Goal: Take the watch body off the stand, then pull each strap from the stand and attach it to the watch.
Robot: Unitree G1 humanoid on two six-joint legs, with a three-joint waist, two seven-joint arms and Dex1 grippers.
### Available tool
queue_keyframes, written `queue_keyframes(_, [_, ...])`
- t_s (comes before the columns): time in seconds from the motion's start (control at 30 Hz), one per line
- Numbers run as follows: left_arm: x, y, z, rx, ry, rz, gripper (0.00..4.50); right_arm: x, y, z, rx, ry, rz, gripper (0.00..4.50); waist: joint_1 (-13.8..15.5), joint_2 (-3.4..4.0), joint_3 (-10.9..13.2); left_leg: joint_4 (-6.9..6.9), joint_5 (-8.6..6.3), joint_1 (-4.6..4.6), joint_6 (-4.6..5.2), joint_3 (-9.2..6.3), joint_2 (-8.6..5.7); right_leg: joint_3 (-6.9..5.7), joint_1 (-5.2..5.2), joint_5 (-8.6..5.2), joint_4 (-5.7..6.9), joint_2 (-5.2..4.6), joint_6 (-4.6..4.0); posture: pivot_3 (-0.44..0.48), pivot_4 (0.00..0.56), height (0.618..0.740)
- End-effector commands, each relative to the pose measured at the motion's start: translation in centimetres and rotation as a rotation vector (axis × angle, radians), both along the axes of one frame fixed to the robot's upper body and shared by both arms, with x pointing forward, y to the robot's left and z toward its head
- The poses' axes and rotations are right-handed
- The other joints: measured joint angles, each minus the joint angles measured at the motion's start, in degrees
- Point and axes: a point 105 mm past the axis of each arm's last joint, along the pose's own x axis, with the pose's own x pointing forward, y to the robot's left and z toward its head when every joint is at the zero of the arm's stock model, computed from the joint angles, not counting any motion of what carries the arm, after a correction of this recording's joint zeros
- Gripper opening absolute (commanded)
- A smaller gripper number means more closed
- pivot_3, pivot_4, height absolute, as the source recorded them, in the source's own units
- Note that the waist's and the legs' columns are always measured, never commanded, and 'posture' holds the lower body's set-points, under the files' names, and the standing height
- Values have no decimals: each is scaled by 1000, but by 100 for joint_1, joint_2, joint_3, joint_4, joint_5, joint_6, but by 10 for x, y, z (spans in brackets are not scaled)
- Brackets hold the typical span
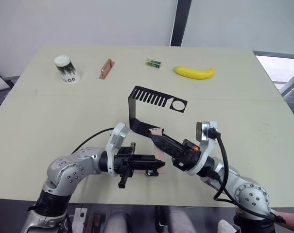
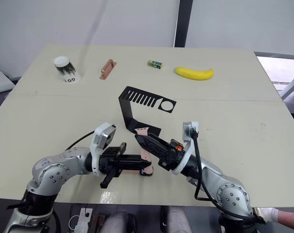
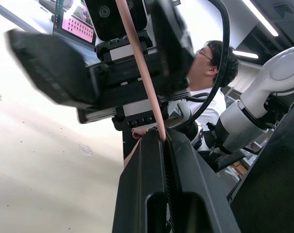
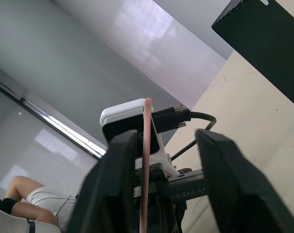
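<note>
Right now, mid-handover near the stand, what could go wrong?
1. The left gripper pinches the pink strap only at its end; it could slip out.
2. In the right wrist view the right gripper looks open around the strap; closing off-centre may bend it.
3. The stand is close behind; a swing could knock it.

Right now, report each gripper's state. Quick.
Left gripper: shut on a pink strap.
Right gripper: open, fingers either side of the strap, not clamping it.

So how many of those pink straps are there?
1 for sure: a pink strap pinched in the left gripper jaws, passing between the right gripper jaws. More pink beside the left gripper may be a second, mostly hidden.
</note>
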Motion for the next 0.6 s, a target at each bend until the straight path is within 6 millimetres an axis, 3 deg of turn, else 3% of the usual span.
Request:
queue_keyframes(0.03, [-5,-1,6,-16,-39,-13,0,-5,-1,11,53,-38,19,1635,0,0,0,0,0,0,0,0,0,0,0,0,0,0,0,0,150,740])
queue_keyframes(0.5, [-5,-3,7,-23,-48,-12,0,-5,-2,14,80,-33,29,1635,0,0,0,0,0,-1,0,0,0,0,-1,0,-1,0,0,0,150,740])
queue_keyframes(0.6, [-4,-3,7,-24,-52,-7,0,-6,-1,14,83,-30,35,360,-1,0,0,-1,0,-1,0,0,1,1,-1,0,-2,0,0,0,150,740])
